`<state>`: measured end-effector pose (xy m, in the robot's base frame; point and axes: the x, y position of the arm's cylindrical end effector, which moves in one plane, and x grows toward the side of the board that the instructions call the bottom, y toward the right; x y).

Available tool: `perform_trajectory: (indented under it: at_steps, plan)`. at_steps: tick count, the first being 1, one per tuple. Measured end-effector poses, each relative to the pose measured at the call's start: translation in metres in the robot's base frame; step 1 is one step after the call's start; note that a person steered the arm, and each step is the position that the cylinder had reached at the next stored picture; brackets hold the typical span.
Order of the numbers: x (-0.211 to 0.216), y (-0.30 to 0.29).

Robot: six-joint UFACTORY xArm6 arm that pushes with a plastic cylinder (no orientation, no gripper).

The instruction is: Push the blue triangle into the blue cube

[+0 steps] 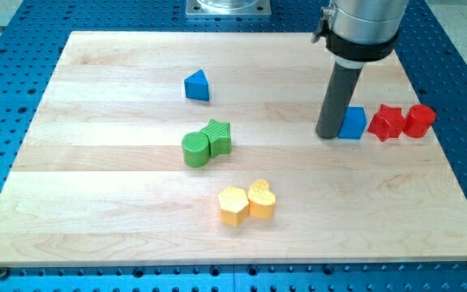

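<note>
The blue triangle lies on the wooden board at the upper middle-left. The blue cube sits at the view's right. My tip rests on the board right against the cube's left side, far to the right of the triangle. The dark rod rises from it to the arm's grey end at the view's top right.
Two red blocks, a star and a rounder one, sit just right of the cube. A green cylinder and green star touch at the centre. A yellow hexagon and yellow heart lie below them.
</note>
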<state>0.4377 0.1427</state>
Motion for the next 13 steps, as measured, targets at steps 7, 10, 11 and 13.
perform_trajectory:
  at_steps: [7,10,11,13]
  plan:
    - [-0.120,-0.199]
    - [-0.073,-0.193]
    - [-0.028,-0.161]
    - [-0.058,-0.151]
